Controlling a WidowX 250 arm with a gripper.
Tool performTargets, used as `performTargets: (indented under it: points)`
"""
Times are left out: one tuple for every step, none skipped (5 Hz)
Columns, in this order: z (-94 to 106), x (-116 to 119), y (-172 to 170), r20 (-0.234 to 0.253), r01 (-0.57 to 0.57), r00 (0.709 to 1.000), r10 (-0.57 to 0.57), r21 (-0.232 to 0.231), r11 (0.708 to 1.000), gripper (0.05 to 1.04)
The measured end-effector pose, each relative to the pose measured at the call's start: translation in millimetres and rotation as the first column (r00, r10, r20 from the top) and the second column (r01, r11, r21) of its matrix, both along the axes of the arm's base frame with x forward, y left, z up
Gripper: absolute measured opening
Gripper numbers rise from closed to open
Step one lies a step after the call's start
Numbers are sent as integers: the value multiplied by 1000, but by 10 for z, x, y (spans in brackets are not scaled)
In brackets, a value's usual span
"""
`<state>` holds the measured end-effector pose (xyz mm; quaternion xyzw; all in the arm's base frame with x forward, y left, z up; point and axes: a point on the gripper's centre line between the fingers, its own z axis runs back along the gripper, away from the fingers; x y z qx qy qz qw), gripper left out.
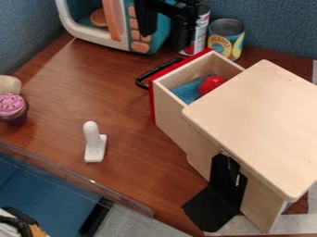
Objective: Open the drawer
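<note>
Gripper (165,42) at top centre, cut by frame edge, jaws spread apart; drawer (170,110) out, mid-frame, red ball (211,84) part-hidden behind box top (263,118); microwave (99,41) cropped, upper left.

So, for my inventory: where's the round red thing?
In the camera view, the round red thing is inside the open drawer, right of the handle, beside something blue.

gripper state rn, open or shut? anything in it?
Gripper: open, fingers apart, holding nothing, up by the toy microwave.
</note>
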<state>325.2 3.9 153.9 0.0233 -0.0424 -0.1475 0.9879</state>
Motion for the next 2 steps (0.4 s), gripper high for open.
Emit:
performTargets:
  points:
    - [111, -105, -131, 18, -10, 1000, 11, -38, 999, 1000]
    - [105, -118, -135, 9, -115, 993, 117, -109, 987, 999]
